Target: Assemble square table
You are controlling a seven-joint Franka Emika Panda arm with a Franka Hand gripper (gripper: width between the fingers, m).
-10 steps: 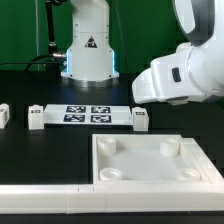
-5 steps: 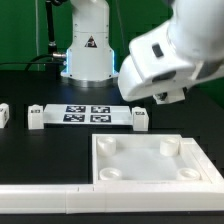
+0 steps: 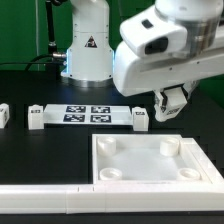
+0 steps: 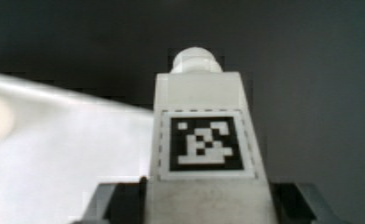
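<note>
A white table leg [image 4: 204,120] with a black-and-white tag and a rounded peg at its far end is clamped between my gripper's [image 4: 205,205] two dark fingers. In the exterior view my gripper [image 3: 170,106] hangs above the table, just beyond the far right corner of the square tabletop [image 3: 145,172]. The tabletop lies flat with its raised rim and round corner sockets facing up. Two loose legs [image 3: 38,118] [image 3: 140,118] lie at the ends of the marker board [image 3: 88,113]. A third leg [image 3: 3,113] sits at the exterior view's left edge.
A long white bar fence [image 3: 45,196] runs along the front, touching the tabletop's front edge. The robot base [image 3: 88,50] stands at the back. In the wrist view a blurred white surface [image 4: 54,120] lies below the held leg.
The arm has swung toward the exterior view's left and turned. Its gripper, hidden one second ago, now shows pointing down over the table beyond the tabletop's far right corner.
</note>
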